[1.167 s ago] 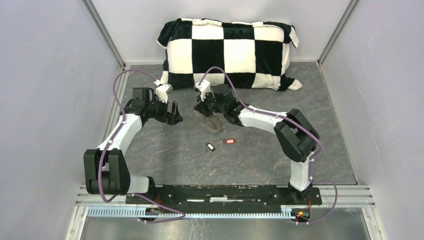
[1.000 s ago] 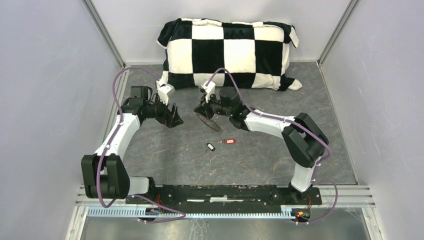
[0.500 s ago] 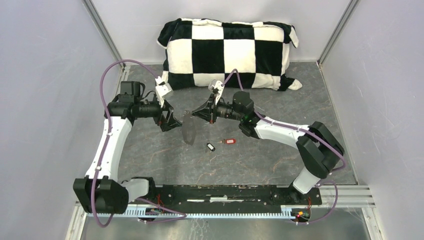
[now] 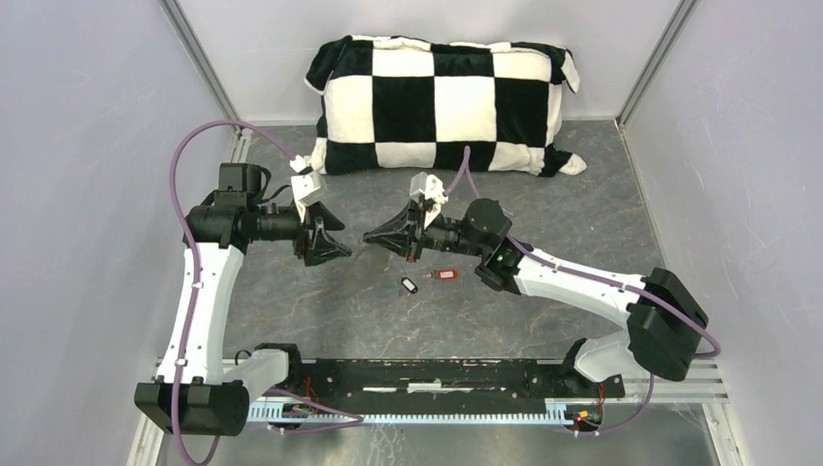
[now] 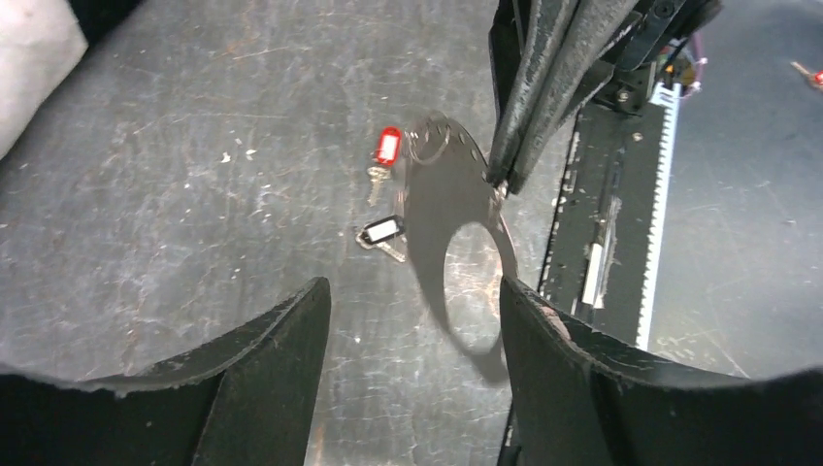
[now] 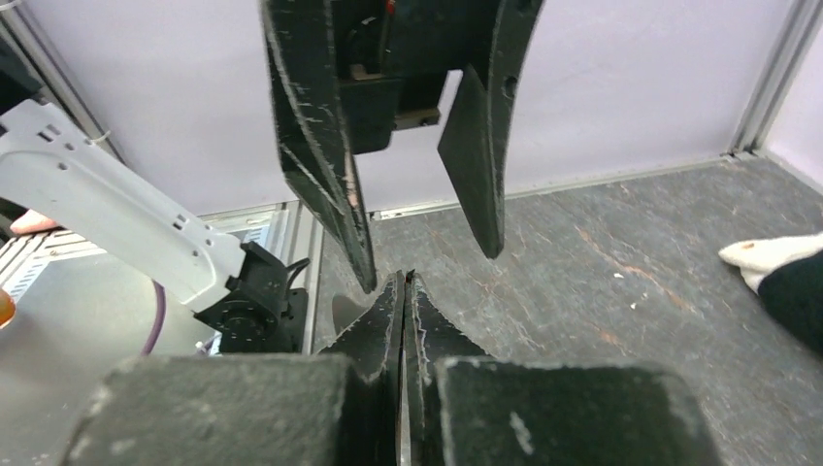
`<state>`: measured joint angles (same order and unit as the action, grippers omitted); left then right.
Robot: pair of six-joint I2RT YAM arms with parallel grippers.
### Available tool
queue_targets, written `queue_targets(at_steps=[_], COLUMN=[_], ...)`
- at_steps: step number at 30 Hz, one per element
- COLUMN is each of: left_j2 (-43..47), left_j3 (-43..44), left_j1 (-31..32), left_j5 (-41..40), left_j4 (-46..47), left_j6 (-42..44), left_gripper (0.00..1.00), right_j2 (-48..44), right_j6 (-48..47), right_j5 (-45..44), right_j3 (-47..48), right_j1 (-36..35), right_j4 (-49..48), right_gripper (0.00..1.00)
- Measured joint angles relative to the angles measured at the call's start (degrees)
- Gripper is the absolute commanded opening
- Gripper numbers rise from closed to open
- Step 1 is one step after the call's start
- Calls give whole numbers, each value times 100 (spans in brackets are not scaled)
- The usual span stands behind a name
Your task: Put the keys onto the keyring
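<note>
Holding the large flat grey keyring (image 5: pixel 454 144) clear of the tabletop: the right hand (image 5: pixel 500 183) has its fingers pressed together on the band, pinching one side of the loop. The fringe of small grey metal pieces shows along the upper arc in the left wrist view. The ring's shadow falls on the dark mottled tabletop (image 4: pixel 543 194). In the top view the ring is hard to make out.

The left hand (image 4: pixel 338 243) faces the right one, tips near but apart. Its fingers are spread, with nothing between them.

Keys: the small red-tagged key (image 4: pixel 445 274) and the small black-tagged key with a white face (image 4: pixel 409 284) lie flat on the tabletop, just beside each other and under the right wrist. Neither is on the ring. A black-and-white checked pillow (image 4: pixel 442 97) lies along the back wall.

Step (judgement): the ring is presented between the two hands and threading is not begun, so the task is at an early stage.

Next move (judgement): the left hand must either close on the free side of the loop to steady it, or go down for a key. The keys are tiny and lie flat, so the pick needs a fine pinch on the plastic tag. The flat band may twist in a one-point grip.
</note>
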<state>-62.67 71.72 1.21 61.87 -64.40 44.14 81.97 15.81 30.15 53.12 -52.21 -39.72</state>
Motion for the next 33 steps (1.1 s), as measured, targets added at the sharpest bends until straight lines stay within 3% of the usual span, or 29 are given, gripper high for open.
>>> queue_targets(at_steps=[14,33], left_j2=[444,514], left_j3=[595,385], left_j1=[85,155], left_j5=[658,540], left_j4=[-1397,-1864], left_j6=[815,1543], left_gripper=[69,40], right_j2=[-306,-306], right_j6=[-446,-627], right_j5=[-380,-367], right_j3=[-79,-72], right_j1=[-619,-868], right_j4=[188,428], right_gripper=[0,0])
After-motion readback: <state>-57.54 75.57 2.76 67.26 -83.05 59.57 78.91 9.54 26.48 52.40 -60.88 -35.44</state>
